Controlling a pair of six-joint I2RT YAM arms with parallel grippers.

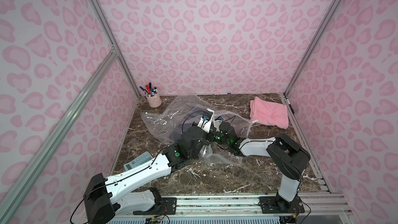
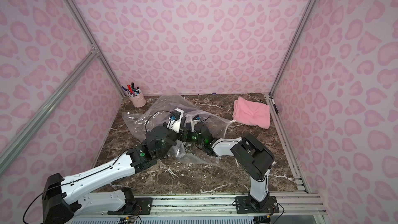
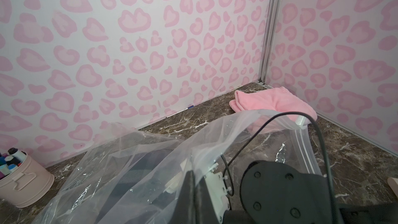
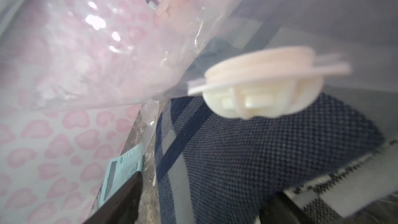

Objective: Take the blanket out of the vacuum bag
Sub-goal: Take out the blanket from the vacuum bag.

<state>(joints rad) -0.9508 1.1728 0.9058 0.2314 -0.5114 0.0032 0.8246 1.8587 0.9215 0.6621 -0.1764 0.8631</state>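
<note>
The vacuum bag (image 1: 163, 117) (image 2: 146, 115) lies crumpled across the middle of the marble table, transparent and crinkly. Its zip edge (image 3: 301, 145) faces the right. Inside it lies the blanket (image 4: 247, 158) (image 3: 137, 173), dark navy with grey checks. The bag's round white valve (image 4: 262, 82) hangs just above the blanket. My left gripper (image 3: 192, 174) is shut on the bag's upper plastic layer and holds it raised. Reaching into the bag, my right gripper (image 4: 198, 207) stands open, its dark fingers (image 4: 120, 201) on either side of the blanket's near fold.
A folded pink cloth (image 1: 269, 114) lies outside the bag at the back right corner. A pink cup of markers (image 1: 153, 101) stands at the back left. A light blue calculator (image 1: 139, 161) lies by the left wall. Pink-patterned walls close three sides.
</note>
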